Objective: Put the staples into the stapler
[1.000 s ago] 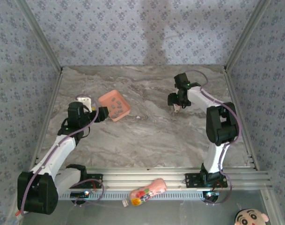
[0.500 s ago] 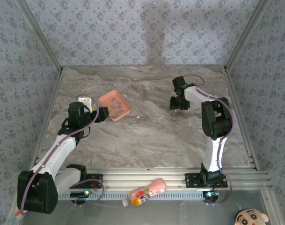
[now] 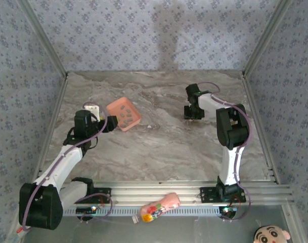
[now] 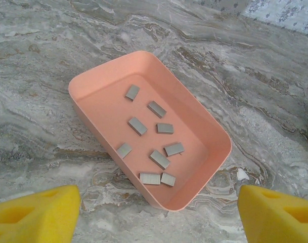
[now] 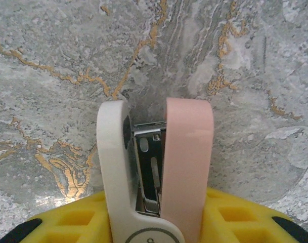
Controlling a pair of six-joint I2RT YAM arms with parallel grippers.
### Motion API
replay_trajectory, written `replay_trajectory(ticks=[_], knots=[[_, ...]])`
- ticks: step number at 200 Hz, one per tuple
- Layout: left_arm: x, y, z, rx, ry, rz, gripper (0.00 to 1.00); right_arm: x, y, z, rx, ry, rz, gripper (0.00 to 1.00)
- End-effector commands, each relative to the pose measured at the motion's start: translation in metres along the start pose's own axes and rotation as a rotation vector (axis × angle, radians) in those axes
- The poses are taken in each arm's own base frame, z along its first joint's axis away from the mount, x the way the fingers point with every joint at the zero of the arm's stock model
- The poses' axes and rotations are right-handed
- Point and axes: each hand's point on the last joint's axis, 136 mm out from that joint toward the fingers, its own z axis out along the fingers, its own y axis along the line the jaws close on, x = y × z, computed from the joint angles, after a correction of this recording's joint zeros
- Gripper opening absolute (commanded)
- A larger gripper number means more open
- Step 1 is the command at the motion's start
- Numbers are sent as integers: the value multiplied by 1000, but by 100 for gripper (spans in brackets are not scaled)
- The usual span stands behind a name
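The stapler [image 5: 186, 152], pale pink on one side and white on the other with silvery metal between, stands on the marble right of centre. My right gripper [image 5: 156, 210] is closing on it, a yellow pad on each side; from above, that gripper [image 3: 190, 112] points down at the table. Several short grey staples [image 4: 165, 128] lie loose in the salmon-pink tray [image 4: 103, 101] at the left. My left gripper [image 4: 156, 202] hovers open just in front of the tray, its yellow fingertips [image 4: 42, 212] wide apart with nothing between them.
A pink bottle [image 3: 159, 205] with a colourful label lies on the front rail between the arm bases. A small white object [image 3: 91, 109] sits behind the left wrist. Patterned walls close in the table on three sides.
My right gripper has shifted slightly left and down over the stapler and is closing its fingers on it. The left arm and the tray have stayed still.
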Motion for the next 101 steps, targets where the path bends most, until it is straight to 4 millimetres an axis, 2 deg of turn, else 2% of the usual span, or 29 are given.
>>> replay_trajectory(ticks=[1, 55, 69, 84, 101], knots=[[-1, -1, 0, 1, -11, 19, 81, -7, 3, -4, 13, -19, -25, 37], [-1, -2, -3, 3, -9, 5, 81, -3, 8, -23, 7, -65, -44, 34], [0, -5, -4, 17, -5, -1, 81, 0, 9, -34, 3, -96, -49, 34], [-1, -9, -6, 34, -1, -6, 81, -9, 15, -49, -23, -192, -56, 33], [-1, -14, -6, 57, 1, -16, 81, -8, 24, -66, -59, -275, -64, 33]])
